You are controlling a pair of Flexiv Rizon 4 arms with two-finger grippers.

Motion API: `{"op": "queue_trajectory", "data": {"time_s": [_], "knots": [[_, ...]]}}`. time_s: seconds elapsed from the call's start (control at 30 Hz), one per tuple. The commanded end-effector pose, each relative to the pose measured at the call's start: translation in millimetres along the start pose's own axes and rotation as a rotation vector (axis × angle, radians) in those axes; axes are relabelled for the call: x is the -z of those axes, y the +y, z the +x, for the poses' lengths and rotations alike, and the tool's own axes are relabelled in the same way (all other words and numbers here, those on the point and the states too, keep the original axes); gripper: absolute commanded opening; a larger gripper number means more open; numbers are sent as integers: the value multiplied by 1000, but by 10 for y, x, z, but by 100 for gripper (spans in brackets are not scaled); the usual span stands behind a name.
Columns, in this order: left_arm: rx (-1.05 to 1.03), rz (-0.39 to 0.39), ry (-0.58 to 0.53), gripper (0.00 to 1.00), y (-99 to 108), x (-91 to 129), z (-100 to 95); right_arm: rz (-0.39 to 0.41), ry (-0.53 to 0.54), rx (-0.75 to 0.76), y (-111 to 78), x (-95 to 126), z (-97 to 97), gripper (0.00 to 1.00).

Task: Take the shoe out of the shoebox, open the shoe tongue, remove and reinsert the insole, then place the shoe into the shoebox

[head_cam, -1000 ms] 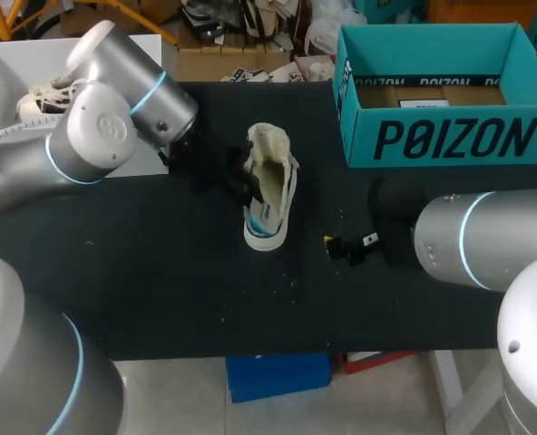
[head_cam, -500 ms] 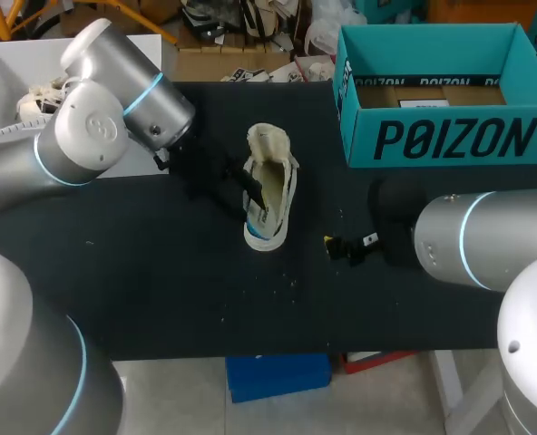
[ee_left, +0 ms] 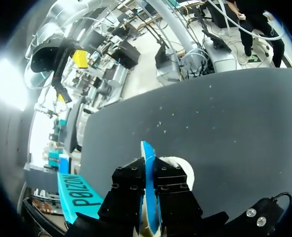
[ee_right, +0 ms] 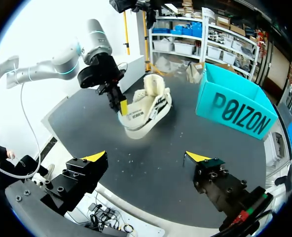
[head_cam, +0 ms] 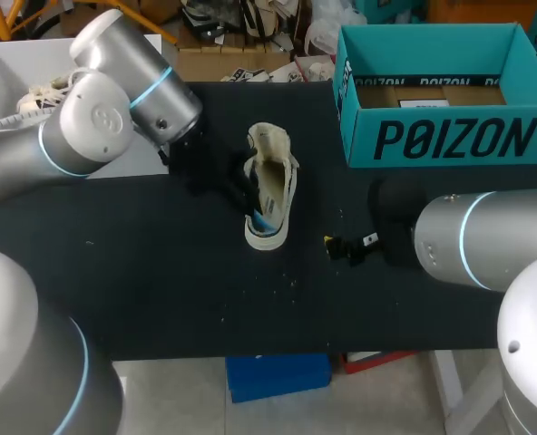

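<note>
Left hand (ee_left: 149, 170) pinches blue insole (ee_left: 147, 152) in shoe (head_cam: 274, 179).

The cream shoe (head_cam: 273, 181) lay outside, well left of the open teal shoebox (head_cam: 450, 136). Its blue insole (ee_left: 147, 158) stood on edge, partly out.

Bright, even light; blown-out white glare in wrist views.

The left side of the shoe (head_cam: 278, 181) is taken by the left gripper (head_cam: 254, 198). Between it and the shoebox (head_cam: 450, 138), bare table (head_cam: 318, 172) is left open.
</note>
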State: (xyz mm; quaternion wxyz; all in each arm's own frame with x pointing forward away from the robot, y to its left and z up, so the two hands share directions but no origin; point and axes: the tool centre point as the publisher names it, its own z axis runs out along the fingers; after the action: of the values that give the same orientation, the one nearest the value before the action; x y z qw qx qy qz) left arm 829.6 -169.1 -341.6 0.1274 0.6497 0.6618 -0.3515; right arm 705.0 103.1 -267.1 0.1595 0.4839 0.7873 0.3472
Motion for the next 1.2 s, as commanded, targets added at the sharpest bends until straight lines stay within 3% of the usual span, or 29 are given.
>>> {"op": "queue_trajectory", "data": {"time_s": [0.03,0.77,1.03,1.1,1.13,1.2], "knots": [[-3,-5,-12,0,70,-60,-1,-5,-1,-1,-15,-18,10,100],[72,-106,-58,0,409,-145,111,-5,-1,-1,-15,-18,10,100],[94,-123,-14,0,446,-210,116,-5,-1,-1,-15,-18,10,100],[94,-109,0,62,397,-207,129,-5,-1,-1,-15,-18,10,100],[92,-104,0,100,359,-182,133,-5,-1,-1,-15,-18,10,100],[88,-95,-2,100,267,-94,144,-5,-1,-1,-15,-18,10,100]]}}
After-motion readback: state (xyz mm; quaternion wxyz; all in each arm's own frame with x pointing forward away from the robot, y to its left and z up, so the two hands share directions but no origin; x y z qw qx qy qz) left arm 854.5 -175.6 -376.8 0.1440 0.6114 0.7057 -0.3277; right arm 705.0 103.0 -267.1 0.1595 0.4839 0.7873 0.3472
